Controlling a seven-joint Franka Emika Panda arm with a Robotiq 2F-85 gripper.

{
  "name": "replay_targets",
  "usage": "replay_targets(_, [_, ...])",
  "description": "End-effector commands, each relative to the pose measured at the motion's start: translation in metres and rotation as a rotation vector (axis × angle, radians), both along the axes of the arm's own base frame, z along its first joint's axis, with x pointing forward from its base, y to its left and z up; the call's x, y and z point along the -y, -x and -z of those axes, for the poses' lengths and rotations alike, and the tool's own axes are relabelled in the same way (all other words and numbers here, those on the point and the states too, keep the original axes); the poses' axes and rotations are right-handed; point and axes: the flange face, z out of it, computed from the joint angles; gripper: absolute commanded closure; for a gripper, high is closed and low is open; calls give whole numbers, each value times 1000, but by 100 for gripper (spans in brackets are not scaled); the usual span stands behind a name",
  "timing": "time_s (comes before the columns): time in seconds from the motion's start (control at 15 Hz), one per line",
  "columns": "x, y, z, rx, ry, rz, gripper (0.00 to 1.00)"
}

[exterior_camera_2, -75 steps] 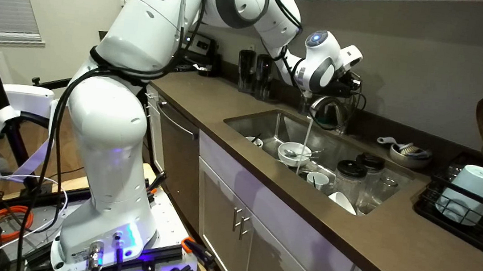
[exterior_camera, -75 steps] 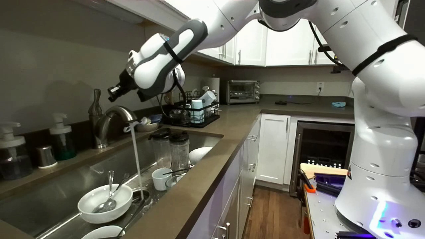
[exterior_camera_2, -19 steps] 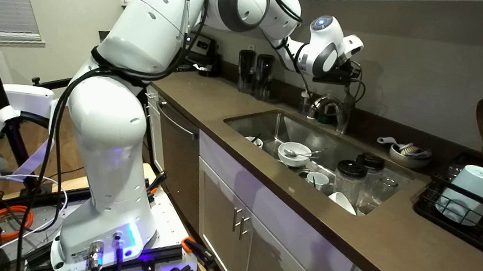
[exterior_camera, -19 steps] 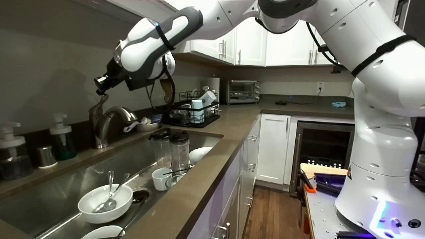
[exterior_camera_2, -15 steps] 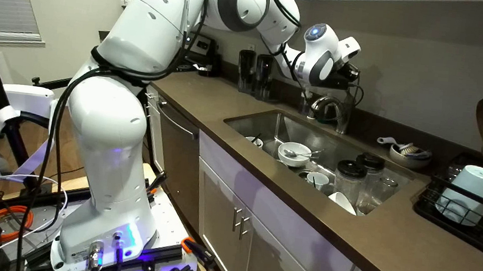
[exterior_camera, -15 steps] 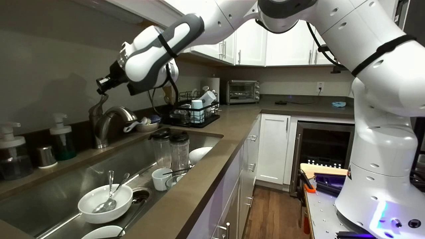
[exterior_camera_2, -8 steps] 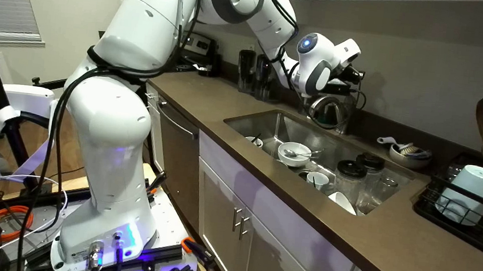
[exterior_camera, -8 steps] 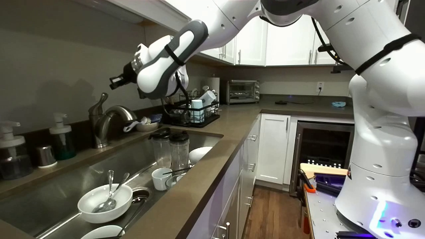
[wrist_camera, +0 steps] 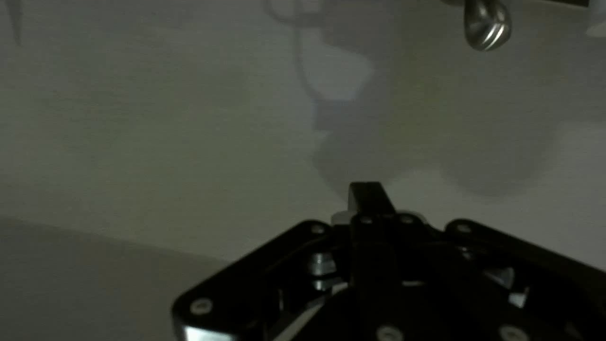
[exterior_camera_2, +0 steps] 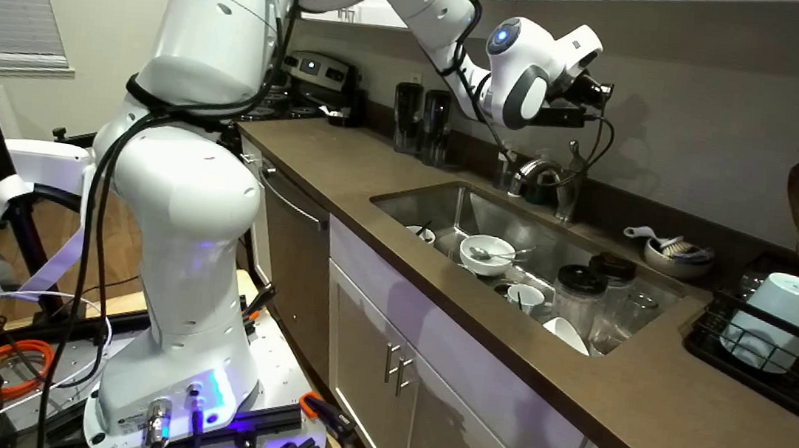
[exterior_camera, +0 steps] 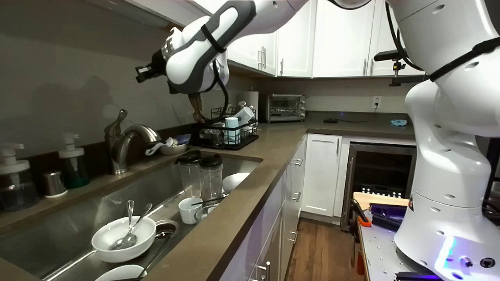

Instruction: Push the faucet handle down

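Faucet handle: at the left of the frame in an exterior view, joined atop the faucet body, slanting up with its end toward the upper right.
Handle tip: shiny and rounded, poking in from the top edge at the upper right of the wrist view.
Gripper: dark, across the bottom centre and bottom right of the wrist view, apart from the handle tip.
Jaws: pressed together, showing as one narrow dark block just below the middle of the wrist view.
Wrist: in the upper left of an exterior view, higher than the faucet handle and to its right.
Robot arm: white, upright at the left of an exterior view and bent over toward the upper right.
Spout: arched to the right from the faucet body, ending over the sink.
White bowl: in the sink at lower left, holding metal utensils, handles up.
White mug: right of the white bowl, beside the drain.
Clear jars: two, black-lidded, upright side by side in the sink, left of centre.
Soap dispensers: two, white-topped, toward the left edge, left of the faucet body.
Dish rack: black, near the centre, holding cups.
Toaster oven: right of the dish rack.
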Motion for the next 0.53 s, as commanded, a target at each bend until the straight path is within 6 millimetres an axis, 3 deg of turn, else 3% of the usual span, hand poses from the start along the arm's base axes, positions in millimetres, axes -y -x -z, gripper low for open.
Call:
replay_targets(0.0, [-3,52,-6,-56,-22,-16,100])
replay_targets(0.47, [6,153,14,-238,-74,-47,100])
